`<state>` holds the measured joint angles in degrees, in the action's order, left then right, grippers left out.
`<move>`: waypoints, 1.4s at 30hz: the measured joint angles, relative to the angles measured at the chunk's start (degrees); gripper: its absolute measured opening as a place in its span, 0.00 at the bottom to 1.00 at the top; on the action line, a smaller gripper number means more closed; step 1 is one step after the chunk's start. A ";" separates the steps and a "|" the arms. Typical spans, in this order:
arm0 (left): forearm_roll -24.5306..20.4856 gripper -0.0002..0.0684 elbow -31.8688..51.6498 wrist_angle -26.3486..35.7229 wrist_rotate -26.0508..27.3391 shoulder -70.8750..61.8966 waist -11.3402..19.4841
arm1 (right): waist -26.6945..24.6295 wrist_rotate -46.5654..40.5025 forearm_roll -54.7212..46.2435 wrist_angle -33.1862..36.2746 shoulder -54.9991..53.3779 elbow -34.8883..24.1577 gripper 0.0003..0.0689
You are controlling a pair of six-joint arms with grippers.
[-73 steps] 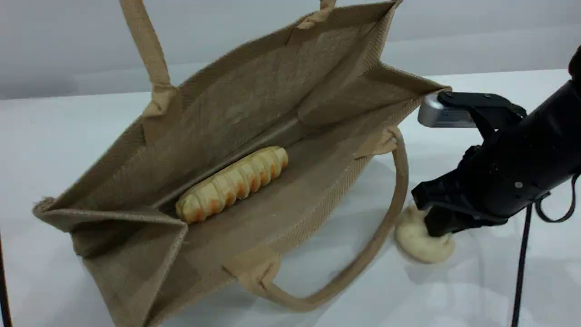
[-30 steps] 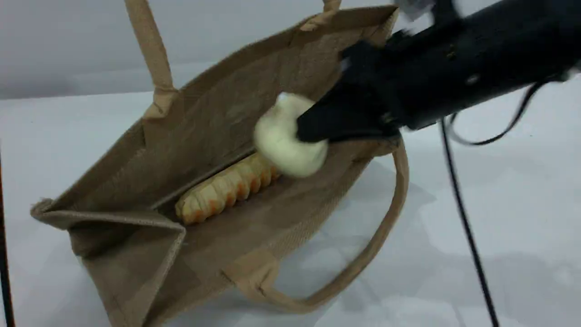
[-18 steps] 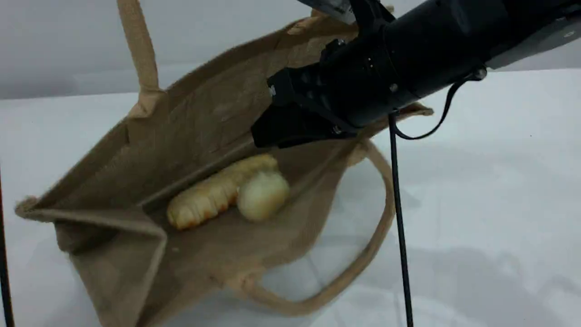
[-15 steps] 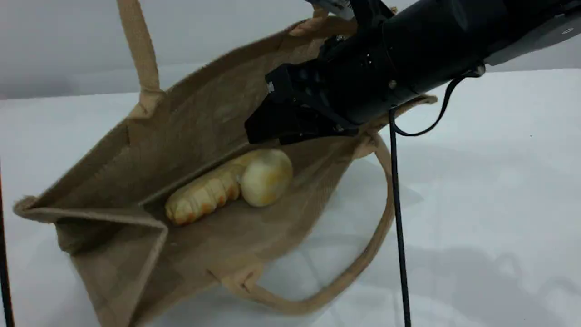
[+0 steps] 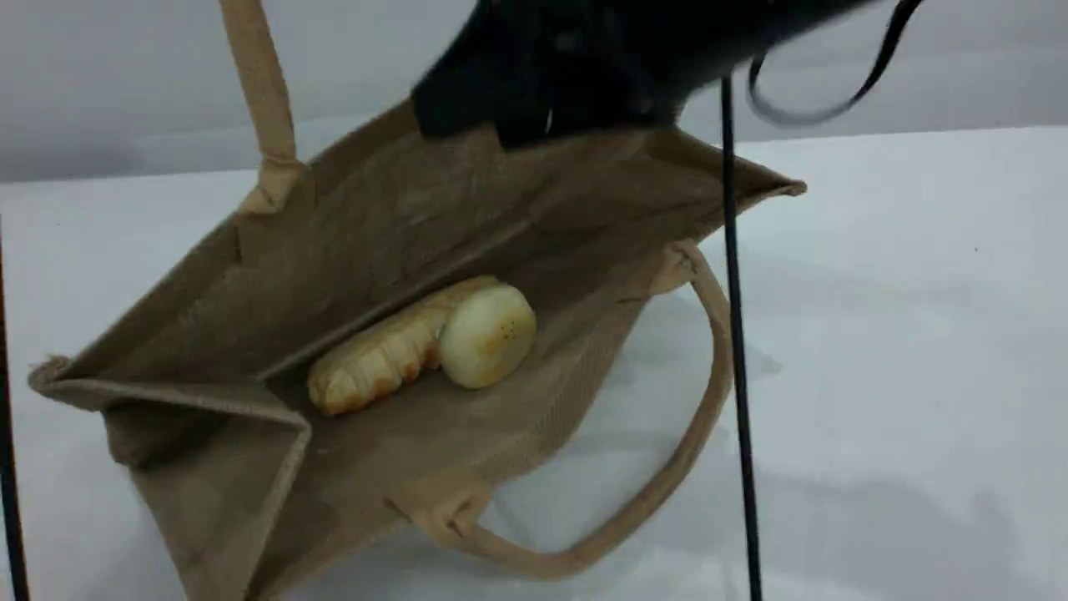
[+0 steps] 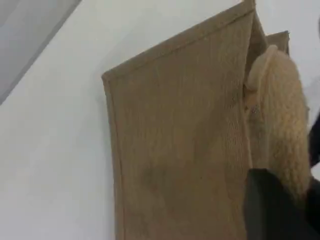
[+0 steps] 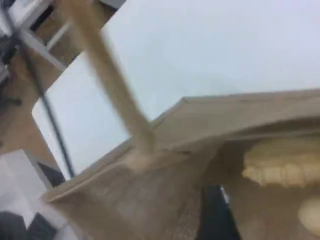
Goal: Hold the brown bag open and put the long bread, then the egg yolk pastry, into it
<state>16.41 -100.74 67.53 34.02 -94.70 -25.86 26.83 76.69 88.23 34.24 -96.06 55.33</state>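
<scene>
The brown bag (image 5: 375,200) lies open on the white table, its mouth toward the scene camera. Inside it the striped long bread (image 5: 375,361) rests along the bottom fold, and the round pale egg yolk pastry (image 5: 488,334) sits against the bread's right end. My right gripper (image 5: 484,125) hovers blurred above the bag's far rim, open and empty. Its wrist view looks into the bag (image 7: 150,200) at the long bread (image 7: 285,165). My left gripper is out of the scene view. In its wrist view a dark fingertip (image 6: 270,210) sits against the beige handle (image 6: 280,115), which runs taut upward (image 5: 259,83).
The bag's other handle (image 5: 667,484) lies looped on the table at the front right. A black cable (image 5: 734,334) hangs down from the right arm, just right of the bag. A thin dark rod (image 5: 8,501) stands at the left edge.
The right gripper carried the pastry over the bag, let it drop beside the long bread, and has risen toward the top edge. The bag shifted slightly left.
</scene>
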 joint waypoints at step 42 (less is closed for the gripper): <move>17.40 0.13 0.21 -8.06 1.67 -31.73 0.00 | 0.00 -61.67 -61.87 12.87 34.98 0.00 0.57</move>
<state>33.82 -100.53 59.47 35.69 -126.43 -25.86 26.83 15.01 26.36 47.11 -61.08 55.33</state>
